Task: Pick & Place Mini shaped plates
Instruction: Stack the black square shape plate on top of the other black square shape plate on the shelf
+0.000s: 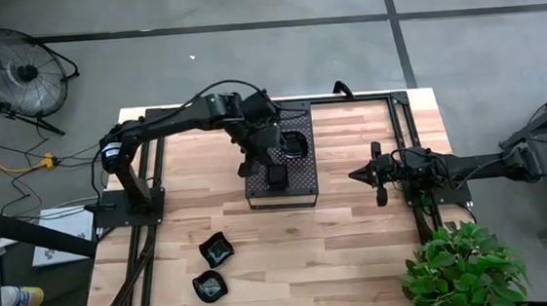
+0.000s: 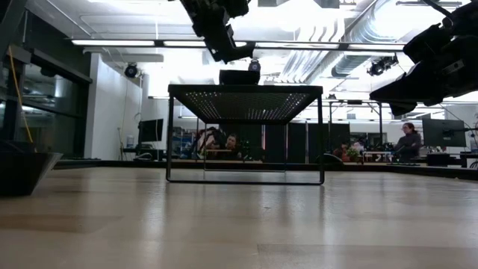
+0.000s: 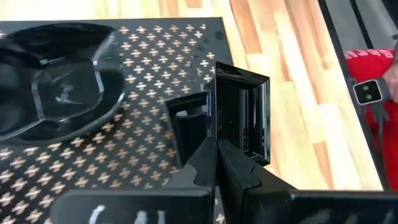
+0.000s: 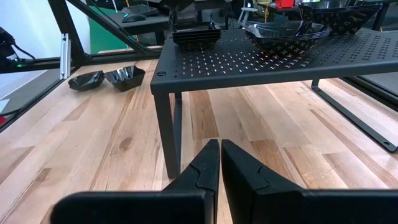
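Observation:
My left gripper (image 1: 275, 170) (image 3: 216, 149) is over the raised perforated tray (image 1: 301, 185) and is shut on a small glossy black square plate (image 3: 244, 106). A second square plate or stack (image 3: 185, 119) lies on the tray just beyond the fingers. A stack of wavy-edged plates (image 3: 56, 81) (image 1: 295, 143) rests on the tray's far part. Two more mini plates (image 1: 216, 248) (image 1: 210, 286) lie on the table near the left front. My right gripper (image 1: 365, 175) (image 4: 219, 152) waits shut to the tray's right, low over the table. My left gripper pinches the square plate by one side wall (image 3: 214, 127) between its two shut fingers. The plate stands on edge in the hold, its hollow facing sideways, over the tray. Its lower edge is clear of the tray.
The tray stands on thin legs (image 4: 166, 124) above the wooden table (image 1: 360, 254). Black frame rails (image 1: 410, 142) run along both table sides. A potted plant (image 1: 464, 275) sits at the near right corner. People sit in the room behind (image 2: 407, 142).

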`<action>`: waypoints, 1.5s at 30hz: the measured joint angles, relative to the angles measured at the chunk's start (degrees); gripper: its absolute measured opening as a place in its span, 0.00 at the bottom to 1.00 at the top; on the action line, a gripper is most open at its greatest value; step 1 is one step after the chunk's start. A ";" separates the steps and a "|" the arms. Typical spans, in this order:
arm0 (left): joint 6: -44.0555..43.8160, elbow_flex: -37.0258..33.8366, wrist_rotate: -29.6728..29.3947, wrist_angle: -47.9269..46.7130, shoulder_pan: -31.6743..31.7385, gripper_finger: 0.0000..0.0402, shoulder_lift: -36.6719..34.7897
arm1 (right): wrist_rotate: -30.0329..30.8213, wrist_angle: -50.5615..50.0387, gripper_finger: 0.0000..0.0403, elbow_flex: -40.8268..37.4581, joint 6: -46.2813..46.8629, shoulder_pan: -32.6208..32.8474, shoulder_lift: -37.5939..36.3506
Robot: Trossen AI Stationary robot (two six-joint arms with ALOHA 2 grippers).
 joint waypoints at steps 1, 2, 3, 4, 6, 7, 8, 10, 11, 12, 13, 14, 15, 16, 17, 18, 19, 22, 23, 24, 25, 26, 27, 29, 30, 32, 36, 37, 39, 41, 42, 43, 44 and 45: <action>-0.29 0.00 0.00 0.13 -0.45 0.00 0.12 | 0.02 -0.02 0.03 0.00 0.00 -0.02 -0.02; -0.41 -0.04 -0.23 0.05 -0.50 0.00 0.17 | 0.02 -0.02 0.03 -0.01 0.00 -0.01 -0.01; -0.67 -0.04 -0.52 0.04 -0.58 0.00 0.17 | 0.00 -0.02 0.03 -0.02 0.00 0.00 0.00; -1.41 -0.04 -0.74 0.14 -1.00 0.00 0.17 | 0.00 -0.01 0.03 -0.02 0.00 -0.02 0.00; -2.48 0.00 -0.91 0.42 -1.49 0.00 0.81 | 0.01 -0.01 0.03 -0.02 0.00 -0.01 -0.02; -2.84 -0.04 -0.99 0.24 -1.54 0.00 1.06 | 0.00 -0.01 0.03 -0.02 0.00 0.00 0.00; -2.93 -0.19 -1.02 -0.18 -1.56 0.00 1.17 | 0.02 -0.02 0.03 -0.02 0.00 -0.02 -0.02; -3.11 -0.15 -1.00 0.03 -1.57 0.00 1.04 | 0.02 -0.02 0.03 -0.02 0.00 0.00 -0.02; -3.22 -0.02 -1.08 0.19 -1.57 0.00 0.98 | 0.02 0.00 0.03 0.00 0.00 0.00 -0.02; -3.42 -0.02 -1.18 0.16 -1.57 0.00 0.98 | 0.02 -0.01 0.03 -0.02 0.00 -0.01 0.00; -3.84 -0.02 -1.54 0.22 -1.47 0.00 1.00 | 0.00 -0.02 0.03 -0.02 0.00 -0.02 0.00; -4.04 -0.04 -2.31 0.53 -1.48 0.00 1.02 | 0.00 0.00 0.03 -0.02 0.00 -0.02 0.00; -4.21 -0.04 -2.96 0.78 -1.48 0.00 1.02 | 0.02 -0.01 0.03 0.00 0.00 -0.01 -0.01; -4.22 -0.04 -3.23 0.75 -1.48 0.00 1.02 | 0.01 -0.01 0.03 -0.01 0.00 -0.02 -0.01; -4.22 -0.04 -3.29 0.56 -1.47 0.00 1.02 | 0.01 -0.01 0.03 -0.01 0.00 0.00 0.00; -4.22 -0.04 -3.06 0.36 -1.46 0.00 1.02 | 0.02 -0.02 0.03 -0.01 0.00 -0.01 0.00; -4.22 -0.04 -2.91 0.20 -1.46 0.00 1.02 | 0.00 -0.01 0.03 -0.02 0.00 0.00 -0.01; -4.11 -0.04 -2.85 0.27 -1.48 0.00 1.19 | 0.02 -0.02 0.03 -0.02 0.00 -0.02 0.00; -4.09 -0.04 -2.79 0.40 -1.48 0.00 1.52 | 0.01 -0.01 0.03 -0.01 0.00 0.00 0.00; -4.07 -0.04 -2.76 0.35 -1.48 0.00 1.77 | 0.00 0.00 0.03 -0.02 0.00 -0.02 -0.02; -3.98 -0.13 -2.89 0.03 -1.48 0.00 1.89 | 0.02 -0.02 0.03 0.00 0.00 -0.02 -0.02; -3.96 -0.17 -3.02 -0.14 -1.48 0.00 2.07 | 0.02 -0.01 0.03 -0.01 0.00 -0.01 -0.02; -3.96 -0.08 -2.98 0.32 -1.48 0.00 2.51 | 0.00 -0.02 0.03 -0.02 0.00 -0.02 -0.02; -3.91 -0.04 -2.62 0.40 -1.48 0.00 3.02 | 0.01 -0.02 0.03 -0.01 0.00 -0.01 0.00; -3.91 -0.19 -2.76 -0.26 -1.48 0.00 3.22 | 0.01 -0.02 0.03 -0.02 0.00 -0.02 0.00; -3.83 -0.12 -3.58 0.79 -1.48 0.00 3.57 | 0.00 0.00 0.03 -0.02 0.00 -0.01 -0.05; -2.93 -0.09 -3.50 0.31 -1.46 0.01 3.62 | 0.00 0.00 0.03 -0.02 0.00 -0.01 -0.02; -2.89 -0.09 -3.68 0.32 -1.46 0.01 3.62 | 0.02 -0.02 0.03 -0.02 0.00 -0.01 -0.02; -2.83 -0.09 -3.77 0.21 -1.46 0.01 3.62 | 0.00 -0.02 0.03 -0.02 0.00 -0.02 -0.02; -2.38 -0.09 -4.01 0.23 -1.46 0.01 3.62 | 0.01 -0.02 0.03 -0.02 0.00 -0.02 -0.02; -2.32 -0.09 -4.11 0.21 -1.46 0.01 3.62 | 0.01 -0.02 0.03 -0.02 0.00 -0.01 -0.02; -2.16 -0.09 -4.14 0.23 -1.46 0.01 3.62 | 0.01 -0.02 0.03 -0.02 0.00 -0.02 -0.02; -1.58 -0.09 -4.18 0.23 -1.46 0.02 3.62 | 0.01 -0.02 0.03 -0.02 0.00 -0.01 -0.02; -1.04 -0.09 -4.22 0.20 -1.46 0.03 3.62 | 0.00 -0.02 0.03 -0.01 0.00 -0.02 -0.02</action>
